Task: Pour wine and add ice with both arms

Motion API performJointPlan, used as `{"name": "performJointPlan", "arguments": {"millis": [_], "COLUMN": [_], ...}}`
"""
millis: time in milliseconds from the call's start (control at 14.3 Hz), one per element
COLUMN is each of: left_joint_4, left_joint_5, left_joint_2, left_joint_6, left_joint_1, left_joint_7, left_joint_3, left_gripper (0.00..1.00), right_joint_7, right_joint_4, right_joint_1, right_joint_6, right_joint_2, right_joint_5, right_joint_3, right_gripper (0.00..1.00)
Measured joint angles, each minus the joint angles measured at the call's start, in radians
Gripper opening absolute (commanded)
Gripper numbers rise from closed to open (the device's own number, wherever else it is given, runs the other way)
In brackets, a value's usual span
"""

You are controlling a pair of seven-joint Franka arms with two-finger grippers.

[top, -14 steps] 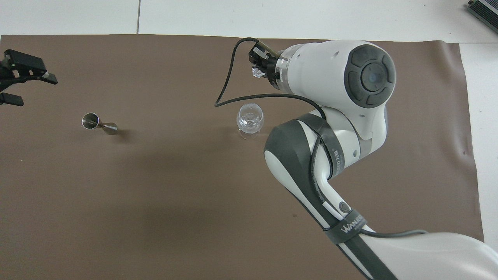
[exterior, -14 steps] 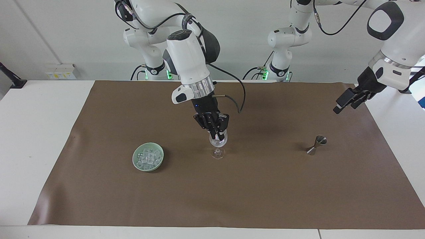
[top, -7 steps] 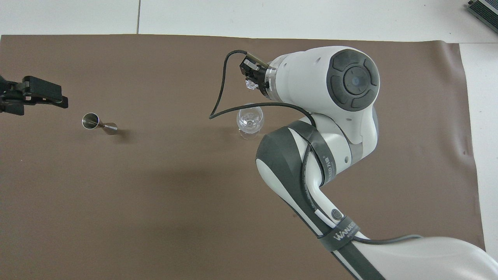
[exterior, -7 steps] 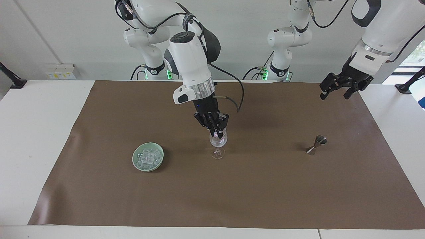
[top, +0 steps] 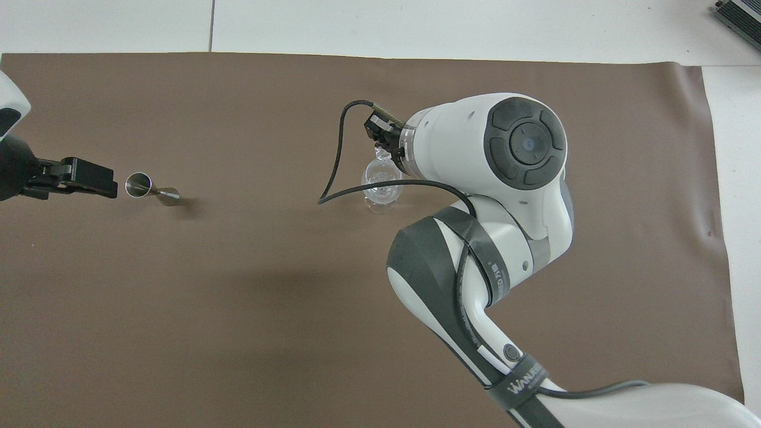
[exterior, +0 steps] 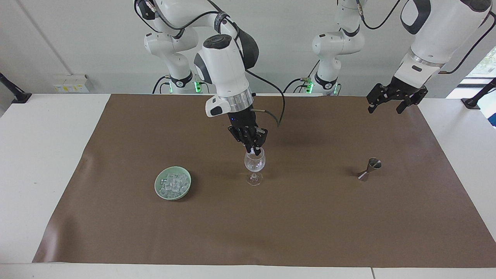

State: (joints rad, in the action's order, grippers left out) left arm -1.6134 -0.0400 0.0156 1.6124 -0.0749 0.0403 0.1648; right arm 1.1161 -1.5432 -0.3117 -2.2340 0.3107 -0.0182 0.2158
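Ice (exterior: 173, 185): heap of small clear cubes, glistening, piled in a shallow pale-green bowl (exterior: 159, 181) on the brown mat, toward the right arm's end of the table; hidden by the arm in the overhead view. One clear piece (exterior: 253, 151) is pinched at the closed tips of the right gripper (exterior: 254, 150), directly over the mouth of the stemmed glass (exterior: 254, 164). Glass upright at mid-mat, beside the bowl. Left gripper (exterior: 387, 103) raised, jaws spread, over the mat's edge at the left arm's end.
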Motion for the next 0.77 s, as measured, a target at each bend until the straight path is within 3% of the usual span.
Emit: {"name": "performJointPlan", "arguments": {"millis": [769], "left_joint_4": [-0.004], "left_joint_5": [0.023], "left_joint_2": [0.034], "left_joint_6": [-0.012], "left_joint_1": [0.0], "left_joint_7": [-0.043], "left_joint_3": [-0.008], "left_gripper": [1.0], "right_joint_7": [0.0], "right_joint_4": [-0.071], "right_joint_1": [0.0], "right_joint_6": [0.0], "right_joint_2": [-0.028], "right_joint_5": [0.0], "right_joint_3": [0.0], "right_gripper": [0.0]}}
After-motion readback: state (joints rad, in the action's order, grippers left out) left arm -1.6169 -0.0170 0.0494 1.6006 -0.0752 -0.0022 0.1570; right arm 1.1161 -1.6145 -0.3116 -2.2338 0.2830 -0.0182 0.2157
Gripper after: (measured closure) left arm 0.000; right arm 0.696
